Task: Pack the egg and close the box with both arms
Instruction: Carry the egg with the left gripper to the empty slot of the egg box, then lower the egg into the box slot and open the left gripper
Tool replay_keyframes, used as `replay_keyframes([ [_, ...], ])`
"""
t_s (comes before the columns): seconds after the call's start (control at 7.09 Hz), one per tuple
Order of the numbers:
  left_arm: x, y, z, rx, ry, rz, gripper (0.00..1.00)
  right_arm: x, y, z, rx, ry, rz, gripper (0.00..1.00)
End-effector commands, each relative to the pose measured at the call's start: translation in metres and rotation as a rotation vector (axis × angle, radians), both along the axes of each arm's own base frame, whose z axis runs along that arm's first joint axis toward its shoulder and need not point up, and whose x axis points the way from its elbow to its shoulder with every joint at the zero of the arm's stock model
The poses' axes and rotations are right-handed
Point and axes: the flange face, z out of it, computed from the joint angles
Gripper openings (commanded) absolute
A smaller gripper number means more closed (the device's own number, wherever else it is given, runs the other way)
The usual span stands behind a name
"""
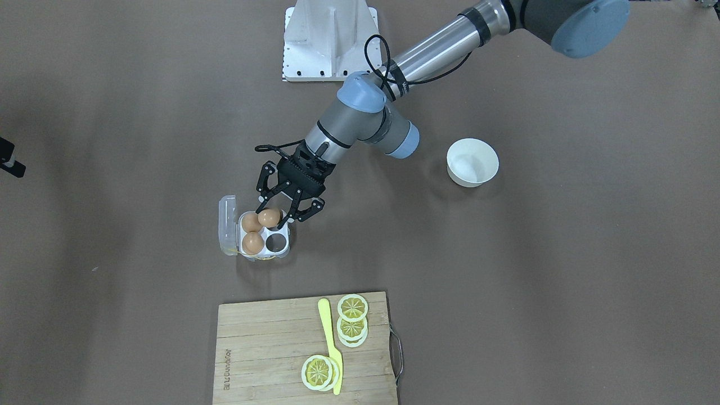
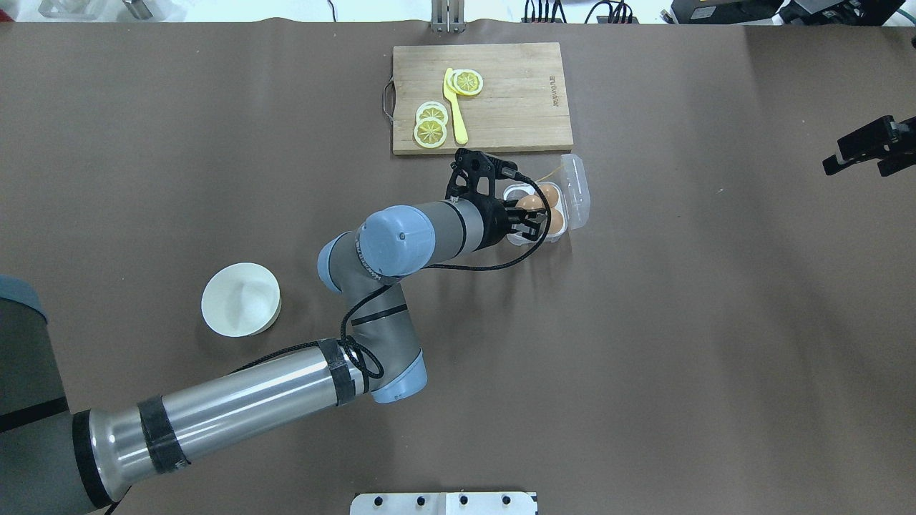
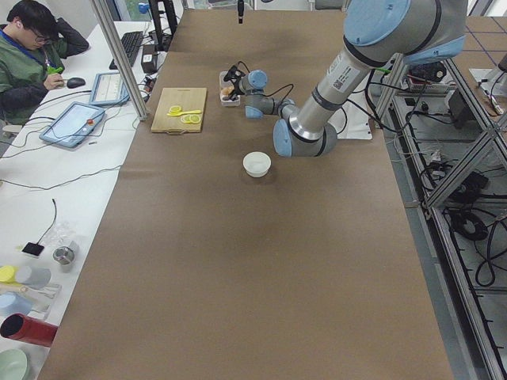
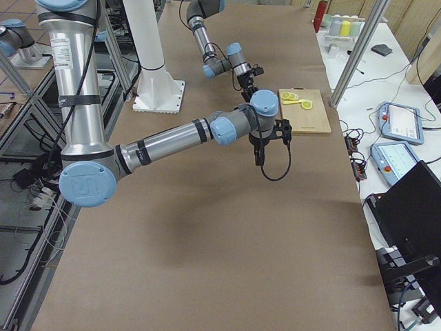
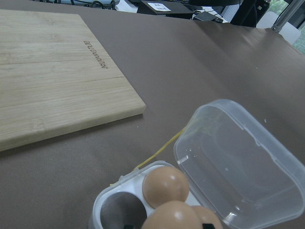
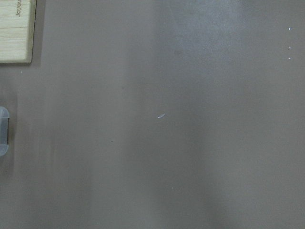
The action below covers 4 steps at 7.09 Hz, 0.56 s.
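The clear box (image 1: 226, 225) lies open on the table, lid tipped to one side. Two eggs (image 1: 252, 242) sit in its white tray, and one cell (image 1: 275, 242) is empty. A third egg (image 1: 269, 217) rests at the fourth cell, between the fingers of my left gripper (image 1: 281, 209), which is closed on it over the box (image 2: 578, 189). The left wrist view shows this egg (image 5: 171, 217) close below the camera and the lid (image 5: 238, 162) standing open. My right gripper (image 2: 869, 146) is far off at the table's side, empty, its fingers apart.
A wooden cutting board (image 1: 270, 349) with lemon slices (image 1: 352, 308) and a yellow knife (image 1: 329, 337) lies just beyond the box. A round white bowl (image 1: 469, 177) stands beside the left arm. The white metal stand (image 1: 330, 39) is at the robot's base.
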Motion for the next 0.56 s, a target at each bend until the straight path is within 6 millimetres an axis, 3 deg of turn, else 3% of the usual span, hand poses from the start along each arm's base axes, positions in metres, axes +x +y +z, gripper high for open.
replay_keyframes([
  [0.0,0.0009,-0.0009,-0.0029,0.001,0.001,-0.008,0.00,-0.0001,-0.0004,-0.0003,-0.001,0.000,0.001,1.00],
  [0.28,0.0002,-0.0020,-0.0016,0.012,-0.007,-0.010,0.41,-0.0004,-0.0013,-0.0019,0.003,-0.001,0.000,1.00],
  [0.42,0.0002,-0.0020,-0.0016,0.034,-0.018,-0.009,0.48,-0.0004,-0.0013,-0.0019,0.003,-0.001,0.000,1.00],
])
